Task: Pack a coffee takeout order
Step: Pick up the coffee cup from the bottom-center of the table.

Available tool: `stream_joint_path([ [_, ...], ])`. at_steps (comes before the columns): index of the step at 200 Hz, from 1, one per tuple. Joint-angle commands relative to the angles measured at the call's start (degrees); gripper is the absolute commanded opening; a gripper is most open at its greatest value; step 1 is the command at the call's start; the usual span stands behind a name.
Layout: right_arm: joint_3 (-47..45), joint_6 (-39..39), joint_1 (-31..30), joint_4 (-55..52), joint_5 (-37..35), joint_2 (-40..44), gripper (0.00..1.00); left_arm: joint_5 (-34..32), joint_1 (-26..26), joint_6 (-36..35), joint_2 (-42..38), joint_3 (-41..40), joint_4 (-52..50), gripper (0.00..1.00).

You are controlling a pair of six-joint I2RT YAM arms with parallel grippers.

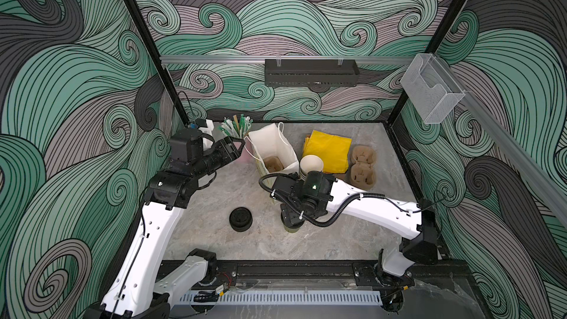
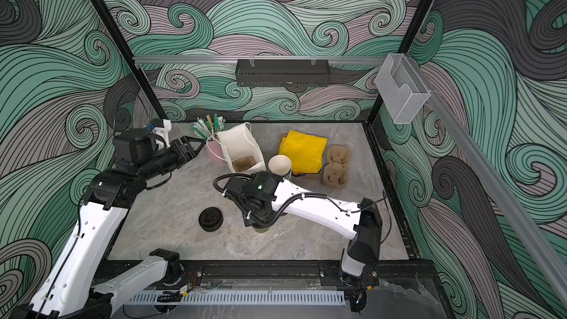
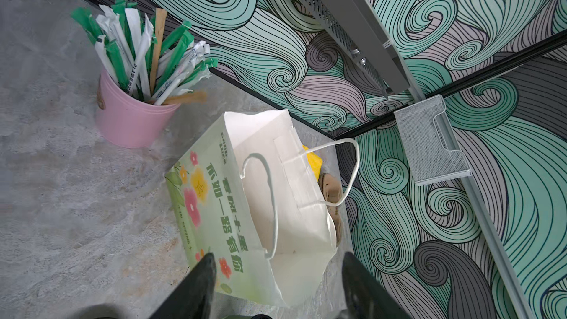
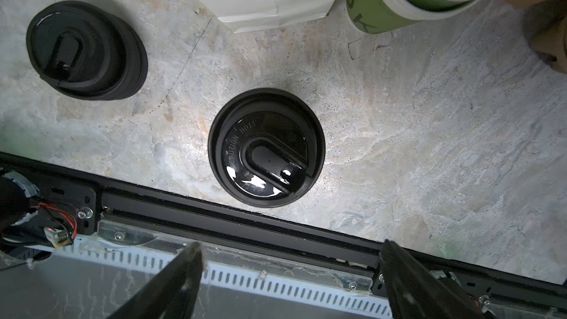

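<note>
A green paper cup with a black lid (image 4: 266, 147) stands near the table's front edge. My right gripper (image 4: 291, 256) hangs above it, open, with nothing between its fingers. In both top views the right wrist hides all but the cup's green base (image 1: 293, 229) (image 2: 263, 229). A white paper bag (image 1: 273, 145) (image 2: 239, 142) (image 3: 214, 204) stands open at the back, with a tan pulp carrier (image 1: 273, 162) (image 2: 242, 164) inside. My left gripper (image 1: 242, 147) (image 2: 201, 147) (image 3: 277, 271) is open just left of the bag's rim, holding nothing. Yellow sheets (image 1: 329, 148) (image 2: 303, 148) lie right of the bag.
A stack of black lids (image 1: 241, 218) (image 2: 210, 218) (image 4: 82, 50) sits left of the lidded cup. Lidless cups (image 1: 311, 164) (image 2: 279, 162) stand stacked beside the bag. More carriers (image 1: 363, 164) (image 2: 336, 164) lie at the right. A pink pot of straws (image 3: 132, 118) stands at the back left.
</note>
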State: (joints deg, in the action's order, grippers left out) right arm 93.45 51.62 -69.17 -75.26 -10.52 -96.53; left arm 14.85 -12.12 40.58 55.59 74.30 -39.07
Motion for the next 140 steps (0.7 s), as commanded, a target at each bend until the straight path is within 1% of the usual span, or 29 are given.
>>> stream_joint_path([
  [1,-3.2,6.8,-0.4,4.0,-0.5,1.0,0.87,-1.6,0.3,0.4,-1.9,-1.7,-1.3,0.67],
  [19,-5.2,8.6,-0.4,6.5,-0.1,0.8,0.86,-2.1,0.3,0.7,-3.1,-2.4,-2.0,0.67],
  [49,-5.7,10.3,-0.4,6.8,-1.0,-0.7,0.85,-2.3,0.4,0.7,-4.3,-2.8,-3.1,0.67],
  [79,-5.8,10.6,-0.4,8.5,-2.1,-1.9,0.86,-1.9,0.4,0.7,-4.3,-3.0,-3.3,0.67],
  [96,-5.2,10.6,-0.4,8.6,-2.5,-3.0,0.9,-2.0,0.3,0.8,-4.4,-2.9,-3.3,0.67],
  [111,-5.6,11.5,-0.4,8.6,-2.9,-3.4,0.9,-2.3,0.3,1.0,-4.6,-3.0,-3.5,0.67],
  [140,-6.6,12.5,0.3,8.6,-3.0,-3.8,0.87,-2.9,0.4,1.2,-4.9,-3.2,-4.0,0.67],
])
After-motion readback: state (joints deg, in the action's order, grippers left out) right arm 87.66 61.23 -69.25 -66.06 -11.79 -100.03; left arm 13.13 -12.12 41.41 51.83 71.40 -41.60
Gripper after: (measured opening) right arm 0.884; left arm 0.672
